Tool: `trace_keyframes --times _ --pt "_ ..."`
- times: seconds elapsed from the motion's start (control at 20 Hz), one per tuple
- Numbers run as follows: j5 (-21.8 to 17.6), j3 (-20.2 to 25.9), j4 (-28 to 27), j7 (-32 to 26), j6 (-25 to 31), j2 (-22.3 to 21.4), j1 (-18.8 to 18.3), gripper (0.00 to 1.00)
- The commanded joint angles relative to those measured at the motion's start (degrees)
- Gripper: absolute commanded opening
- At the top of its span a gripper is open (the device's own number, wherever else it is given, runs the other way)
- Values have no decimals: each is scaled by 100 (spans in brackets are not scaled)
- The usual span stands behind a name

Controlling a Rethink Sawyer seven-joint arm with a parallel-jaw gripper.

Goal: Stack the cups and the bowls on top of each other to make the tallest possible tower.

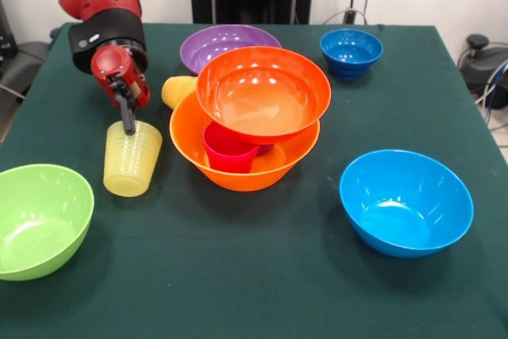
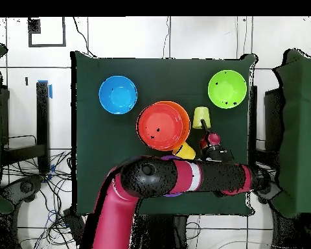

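My pincer grips the ribbed pale yellow cup by its rim, beside the tower: red-orange bowl tilted over red-pink cup inside orange-yellow bowl. No legible writing.

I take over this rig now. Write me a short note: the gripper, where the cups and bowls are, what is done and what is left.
Gripper: its tip is inside the upright pale yellow cup; it is shut on the rim.
Tower: red-orange bowl rests tilted on the red-pink cup inside the largest orange-yellow bowl.
Loose: orange-yellow cup, purple bowl, small dark blue bowl, light blue bowl, lime green bowl.
Left: stack all of these.
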Motion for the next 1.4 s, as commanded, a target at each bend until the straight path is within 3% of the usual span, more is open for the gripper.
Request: trace_keyframes --times 0.05,0.5,0.6,0.75,0.85,1.2,1.4 --pt "-33 682 -398 8 763 459 249 0" --pt "-151 628 -330 169 867 419 347 0" --pt "-340 501 -303 373 1255 386 467 0" --pt "-951 110 -357 917 2163 366 743 0" --pt "-1191 -11 -327 1074 2292 293 835 0" --pt "-1395 57 -386 895 2262 185 790 0" --pt "-1375 35 -499 398 1799 190 669 0"
